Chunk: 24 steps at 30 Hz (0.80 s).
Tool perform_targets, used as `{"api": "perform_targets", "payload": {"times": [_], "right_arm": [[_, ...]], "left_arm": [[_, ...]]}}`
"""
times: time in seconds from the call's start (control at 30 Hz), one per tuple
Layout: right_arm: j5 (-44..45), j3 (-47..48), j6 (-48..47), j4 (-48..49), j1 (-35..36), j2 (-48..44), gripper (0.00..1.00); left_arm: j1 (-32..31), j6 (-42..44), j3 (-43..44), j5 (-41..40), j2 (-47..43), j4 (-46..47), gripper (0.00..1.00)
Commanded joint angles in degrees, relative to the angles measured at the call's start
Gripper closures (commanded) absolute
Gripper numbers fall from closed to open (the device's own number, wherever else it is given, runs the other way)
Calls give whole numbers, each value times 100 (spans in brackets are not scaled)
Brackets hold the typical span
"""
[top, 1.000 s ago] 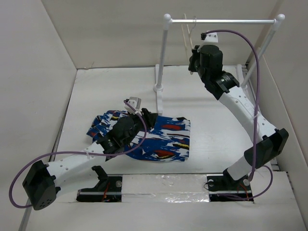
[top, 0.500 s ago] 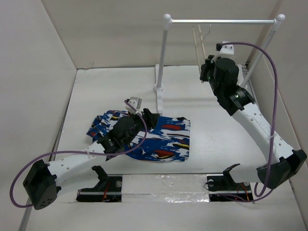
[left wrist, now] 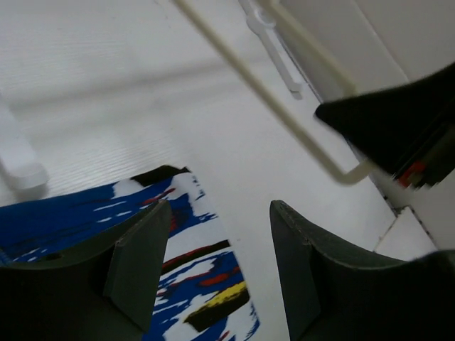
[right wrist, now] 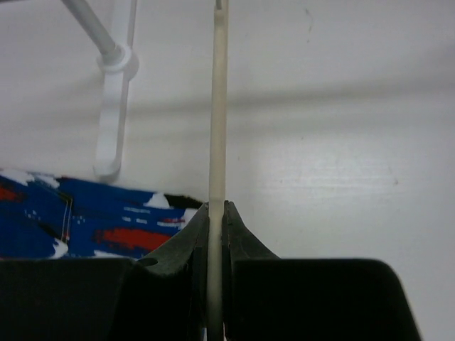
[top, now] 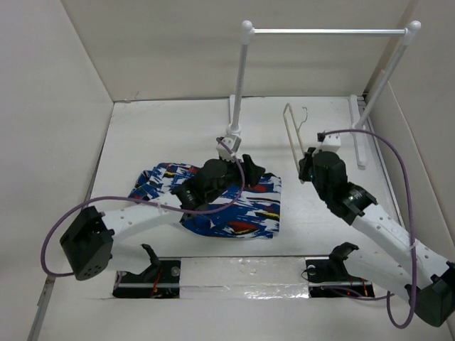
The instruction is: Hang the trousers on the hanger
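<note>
The left arm is stretching from the lower left of the top view toward the centre, its left gripper (top: 249, 170) poised over the upper right edge of the trousers (top: 242, 212). The trousers are lying loosely folded on the table (top: 163, 131), left of centre. In the left wrist view the fingers are standing well apart with nothing between them, and the blue patterned cloth is filling the lower left below them. They are hovering well above the fabric, not touching it. The right arm is bending in from the lower right corner, where its far joint is being cut off by the frame edge. The right gripper (top: 304, 166) is clamping the near end of the hanger (top: 289, 131), which is slanting away toward the rack (top: 330, 31), well apart from its crossbar. In the right wrist view the fingers are pinching the cream bar tightly. The bar is running straight up out of the frame, so the hook is cut off there.
</note>
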Motion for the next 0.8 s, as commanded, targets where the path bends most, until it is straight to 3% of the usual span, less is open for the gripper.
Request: {"api": "perform_targets", "payload": {"times": [0.0, 0.33, 0.77], "right_arm": [[216, -603, 652, 136, 347, -506, 100], [216, -1694, 1391, -58, 910, -1429, 100], [629, -1677, 1708, -181, 1367, -1035, 100]], "left_arm": [[-100, -338, 682, 302, 516, 331, 44], [-100, -1086, 2114, 829, 2502, 639, 40], [-153, -1130, 2863, 1339, 3488, 463, 39]]}}
